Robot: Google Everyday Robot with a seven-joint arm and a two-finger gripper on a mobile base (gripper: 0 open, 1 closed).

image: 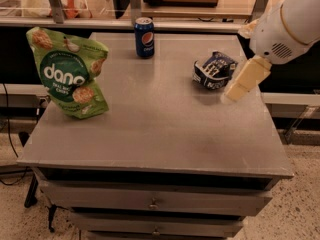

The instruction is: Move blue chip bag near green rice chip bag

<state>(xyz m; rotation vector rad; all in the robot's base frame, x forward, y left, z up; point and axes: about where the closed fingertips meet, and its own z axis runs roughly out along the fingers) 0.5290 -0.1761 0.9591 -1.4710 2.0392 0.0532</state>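
At the far left of the grey metal surface (160, 129), near its left edge, the large bright green rice chip bag (70, 74) stands upright and leans a little. Its front shows white lettering on a dark green circle and pictures of round chips. It is well apart from everything else on the surface.

Further right, near the back edge, a blue soda can (144, 37) stands upright. It lies between the two bags from side to side, though further back than either.

Right of the can, towards the right side of the surface, lies the small dark navy-blue foil chip bag (214, 70) with white panels. It is crumpled and rests flat, with nothing holding it. A wide stretch of bare surface separates it from the green bag.

Just beside this blue bag, on its right, is the robot's cream-coloured hand (236, 90). It slants down and to the left from the white rounded arm (290, 24) that enters from the upper right corner. The tip of the hand is well above the surface, at the bag's near right corner. I cannot tell whether it touches the bag, but the hand is spread.

Beneath the surface, at the front, are grey drawers (155, 201) with small knobs.
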